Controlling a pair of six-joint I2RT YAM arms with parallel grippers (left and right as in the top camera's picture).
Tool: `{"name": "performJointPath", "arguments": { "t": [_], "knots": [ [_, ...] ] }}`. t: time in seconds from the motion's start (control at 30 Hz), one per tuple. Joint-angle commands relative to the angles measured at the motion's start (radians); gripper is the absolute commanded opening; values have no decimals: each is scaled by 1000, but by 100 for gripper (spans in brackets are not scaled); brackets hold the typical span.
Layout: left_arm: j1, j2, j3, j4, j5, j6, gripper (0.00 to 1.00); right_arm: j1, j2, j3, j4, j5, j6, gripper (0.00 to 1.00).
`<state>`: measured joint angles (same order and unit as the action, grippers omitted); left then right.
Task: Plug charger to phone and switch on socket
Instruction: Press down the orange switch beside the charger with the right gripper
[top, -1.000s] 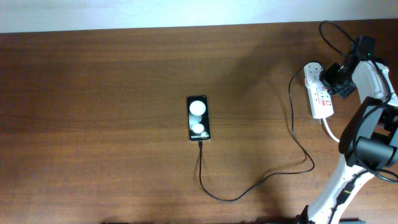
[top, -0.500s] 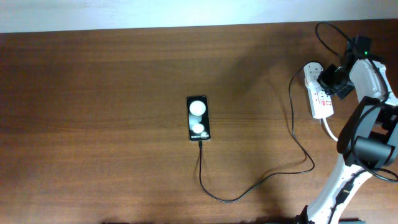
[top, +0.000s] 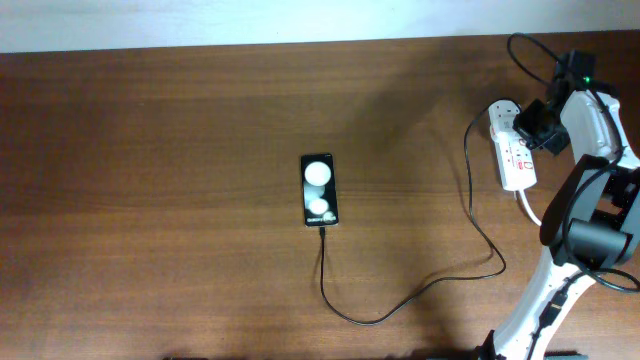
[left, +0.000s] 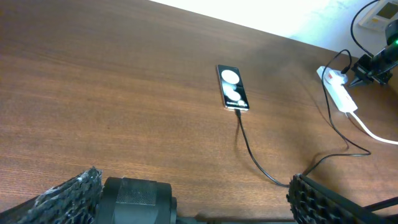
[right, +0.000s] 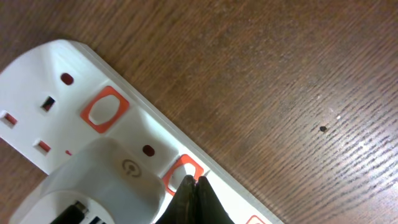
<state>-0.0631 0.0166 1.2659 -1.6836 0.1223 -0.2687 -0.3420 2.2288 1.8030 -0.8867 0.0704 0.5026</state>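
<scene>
The black phone (top: 319, 190) lies mid-table with two white spots on its face; it also shows in the left wrist view (left: 232, 87). The thin black charger cable (top: 400, 305) runs from the phone's near end to the white adapter (right: 93, 186) sitting in the white socket strip (top: 517, 150). My right gripper (right: 194, 184) is shut, its tips pressed on an orange-framed switch (right: 180, 175) of the strip (right: 56, 81). My left gripper (left: 193, 193) is open high over the table's near edge, holding nothing.
The strip's thick white cord (top: 530, 208) leaves toward the right arm's base. The table's back edge meets a white wall (top: 250, 25). A second orange switch (right: 103, 109) sits beside the adapter.
The right gripper has shifted slightly up and right over the socket strip. Phone and cable have not moved.
</scene>
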Motion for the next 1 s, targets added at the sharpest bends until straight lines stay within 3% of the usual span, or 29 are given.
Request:
{"name": "performJointPath", "arguments": {
  "t": [0.0,0.8,0.97],
  "knots": [
    [5,-10,-1,2,-4,13,99,10,25,19,12,-61,10,4],
    [5,-10,-1,2,-4,13,99,95,68,-20,-26,-237,6,4],
    [5,-10,-1,2,-4,13,99,89,67,-19,-79,-132,4,4]
  ]
}}
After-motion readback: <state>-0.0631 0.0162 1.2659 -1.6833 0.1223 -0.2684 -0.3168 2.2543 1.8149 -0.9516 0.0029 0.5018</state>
